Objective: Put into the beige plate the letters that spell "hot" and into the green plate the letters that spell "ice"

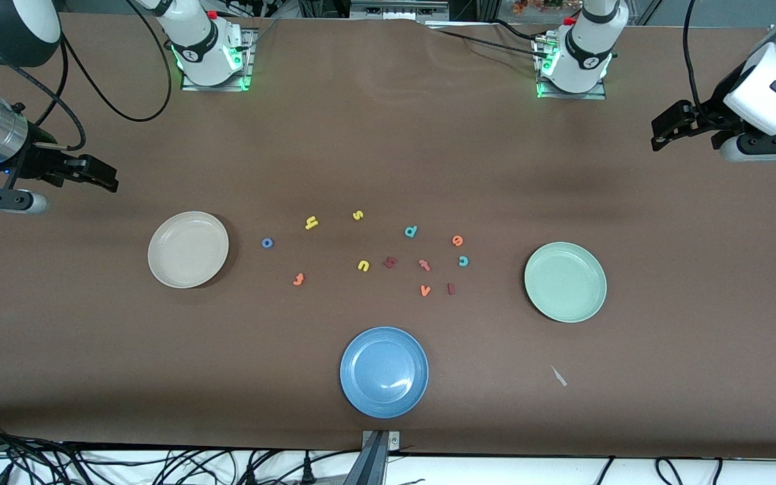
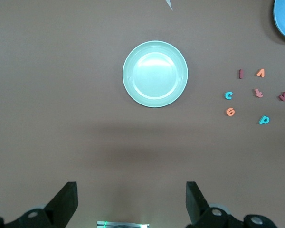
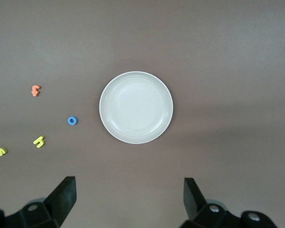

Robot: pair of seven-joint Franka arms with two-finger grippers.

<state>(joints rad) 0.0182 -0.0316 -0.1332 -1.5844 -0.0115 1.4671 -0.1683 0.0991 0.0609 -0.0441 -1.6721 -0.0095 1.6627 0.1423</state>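
**Inspector:** Three plates, eleven or so loose letters, nothing sorted yet. Nearest the front camera lies the blue plate (image 1: pixel 384 372), not wanted. Farther back, the beige plate (image 1: pixel 188 249) sits toward the right arm's end and the green plate (image 1: pixel 565 282) toward the left arm's end, both bare.

**Assistant:** And the letters?

**Inspector:** Scattered between those two plates. Dark red i (image 1: pixel 451 288) is nearest the camera, then orange t (image 1: pixel 298 279), teal c (image 1: pixel 463 261), blue o (image 1: pixel 267 242), orange e (image 1: pixel 457 240), and yellow h (image 1: pixel 311 222) farthest.

**Assistant:** Grippers?

**Inspector:** Left gripper (image 2: pixel 132 202) hangs with fingers spread over bare table at its end, holding nothing. Right gripper (image 3: pixel 128 199) does likewise at its own end. Both arms wait.

**Assistant:** Risks?

**Inspector:** Misidentification, chiefly. A dark red h-like letter (image 1: pixel 390 262), a second t-like orange piece (image 1: pixel 424 265), teal d (image 1: pixel 410 232) and orange v (image 1: pixel 425 290) lie close to the wanted ones. The pieces are tiny and flat, so a pinch may slip or drag a neighbour along.
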